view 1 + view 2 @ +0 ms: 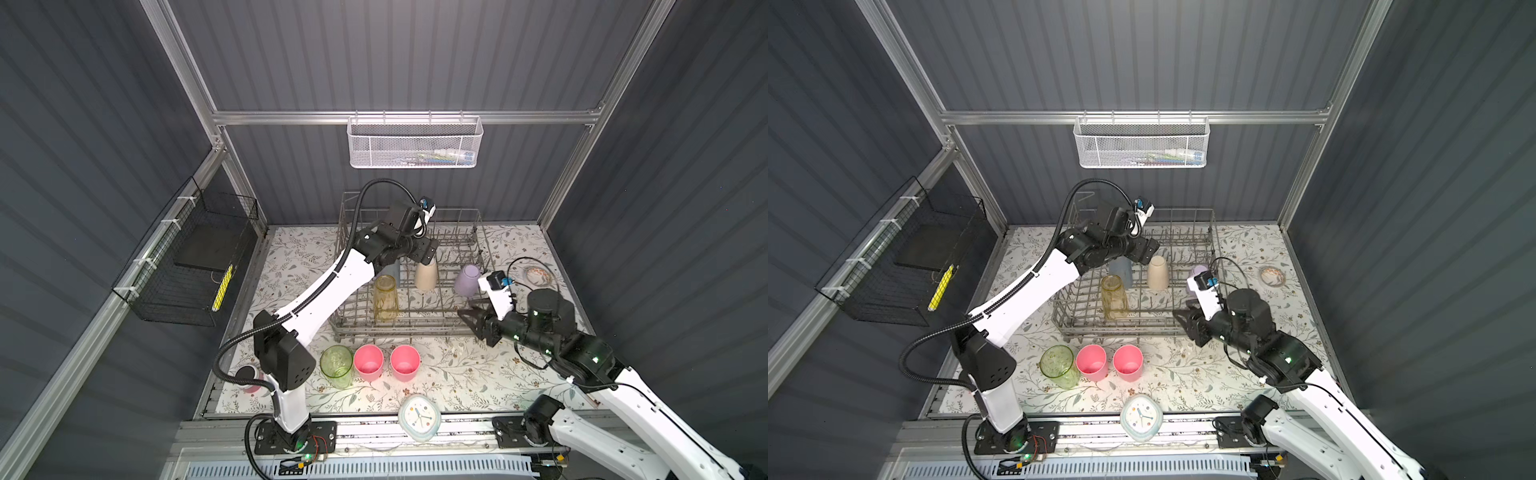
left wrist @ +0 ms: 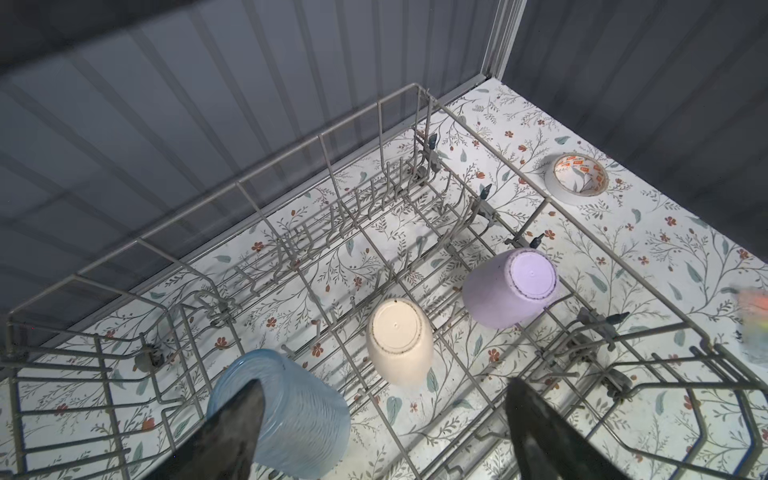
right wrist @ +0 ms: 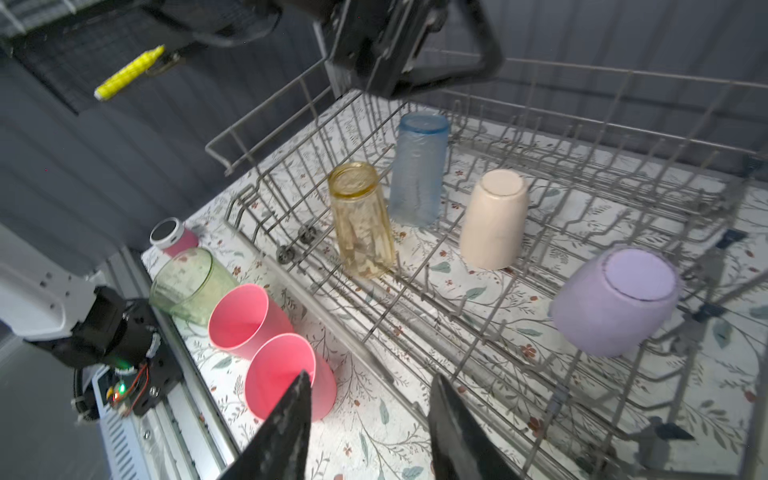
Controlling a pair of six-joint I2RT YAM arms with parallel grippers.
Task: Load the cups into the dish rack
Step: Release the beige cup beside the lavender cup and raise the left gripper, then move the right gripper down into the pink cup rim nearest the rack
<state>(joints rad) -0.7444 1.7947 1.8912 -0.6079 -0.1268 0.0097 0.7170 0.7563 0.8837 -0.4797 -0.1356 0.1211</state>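
nearest first, as seen from the front of the bench. at the front edge lies a white round-faced clock [image 1: 419, 417], no part of the job.

behind it, on the flowered table cover [image 1: 478, 374], three cups stand in a row, mouths up and not yet loaded:
- a translucent green ribbed tumbler [image 1: 336, 365]
- an opaque pink plastic cup [image 1: 368, 362] just beside it
- a second pink plastic cup [image 1: 405, 362]

the right gripper [image 3: 374, 432] hovers near the rack's front right corner. its black fingers are part way apart with nothing between them, pointing toward the second pink plastic cup.

next comes the large square grey wire dish rack [image 1: 415, 330], holding four cups among its tines:
- a translucent yellow faceted tumbler [image 1: 385, 297] toward the front
- a translucent blue ribbed tumbler [image 3: 417, 174] behind it
- a beige opaque cup [image 1: 427, 274], base up
- a lavender opaque cup [image 1: 468, 280], base up and tilted

the left gripper [image 2: 386, 436] hangs over the rack's far half, jaws spread wide and clamped on nothing. one finger crosses the blue tumbler in the wrist view; whether it touches cannot be told. to the right of the rack, a roll of white tape [image 2: 575, 165] lies on the cover.

by this count four of seven cups are loaded and three remain, so the work is a little past half. the pink cup nearest the right gripper looks the likely next pick.
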